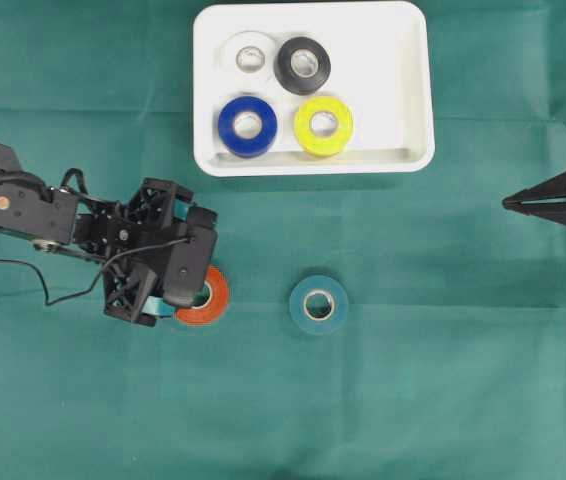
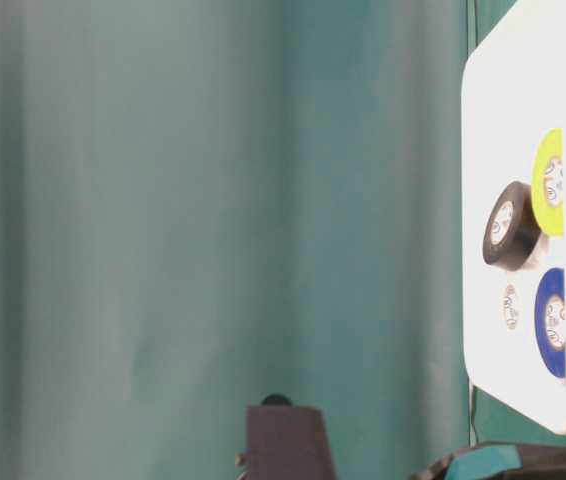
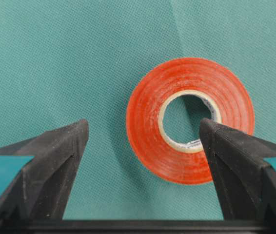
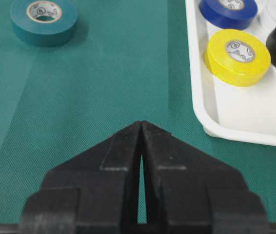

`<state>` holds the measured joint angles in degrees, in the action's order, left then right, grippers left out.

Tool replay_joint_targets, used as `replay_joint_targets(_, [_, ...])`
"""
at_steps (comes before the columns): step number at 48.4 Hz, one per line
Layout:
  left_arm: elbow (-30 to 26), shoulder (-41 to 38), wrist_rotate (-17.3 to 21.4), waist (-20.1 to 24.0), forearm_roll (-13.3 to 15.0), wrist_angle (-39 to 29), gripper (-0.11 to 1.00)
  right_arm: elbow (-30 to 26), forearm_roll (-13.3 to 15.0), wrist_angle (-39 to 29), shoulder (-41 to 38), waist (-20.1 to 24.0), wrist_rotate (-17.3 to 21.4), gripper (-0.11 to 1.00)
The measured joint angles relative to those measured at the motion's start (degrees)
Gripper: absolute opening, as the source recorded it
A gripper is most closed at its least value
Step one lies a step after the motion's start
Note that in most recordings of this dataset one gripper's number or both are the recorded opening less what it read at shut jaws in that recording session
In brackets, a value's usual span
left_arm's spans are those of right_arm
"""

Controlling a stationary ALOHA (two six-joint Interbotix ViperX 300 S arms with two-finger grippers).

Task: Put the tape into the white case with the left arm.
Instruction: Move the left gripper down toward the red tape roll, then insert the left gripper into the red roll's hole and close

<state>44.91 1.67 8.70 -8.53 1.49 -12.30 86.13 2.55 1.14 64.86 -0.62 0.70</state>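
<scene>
An orange tape roll (image 1: 215, 296) lies flat on the green cloth, left of centre. My left gripper (image 1: 178, 278) hovers over it, open wide. In the left wrist view the orange tape (image 3: 147, 126) sits between the fingers of the left gripper (image 3: 144, 124): the right fingertip (image 3: 211, 134) is over the roll's core hole and the left fingertip (image 3: 77, 134) is over bare cloth. A teal tape roll (image 1: 318, 304) lies flat to the right. The white case (image 1: 413, 100) stands at the back centre. My right gripper (image 1: 508, 202) rests shut at the right edge.
Inside the white case lie a white roll (image 1: 248, 52), a black roll (image 1: 302, 65), a blue roll (image 1: 247, 125) and a yellow roll (image 1: 323, 125). The right wrist view shows the case's rim (image 4: 199, 97) and the teal roll (image 4: 44, 19) ahead of the right gripper (image 4: 142, 123).
</scene>
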Motion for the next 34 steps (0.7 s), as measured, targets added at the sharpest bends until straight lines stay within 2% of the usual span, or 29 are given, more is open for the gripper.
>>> replay_joint_targets(18, [-0.70, -4.04, 0.18, 0.35, -0.09, 0.09, 0.92, 0.00, 0.00, 0.00, -0.09, 0.00, 0.00, -0.09])
replay_joint_targets(23, [-0.88, -4.48, 0.09, 0.62, -0.09, 0.26, 0.89, 0.00, 0.00, 0.00, -0.09, 0.00, 0.00, -0.09])
replay_joint_targets(28, [-0.88, -4.75, 0.09, 0.79, -0.18, 0.35, 0.71, 0.00, 0.00, 0.00, -0.09, 0.00, 0.00, -0.09])
replay_joint_targets(34, [-0.88, -4.83, 0.18, 0.79, -0.18, 0.35, 0.35, 0.00, 0.00, -0.09, -0.09, 0.00, -0.09, -0.09])
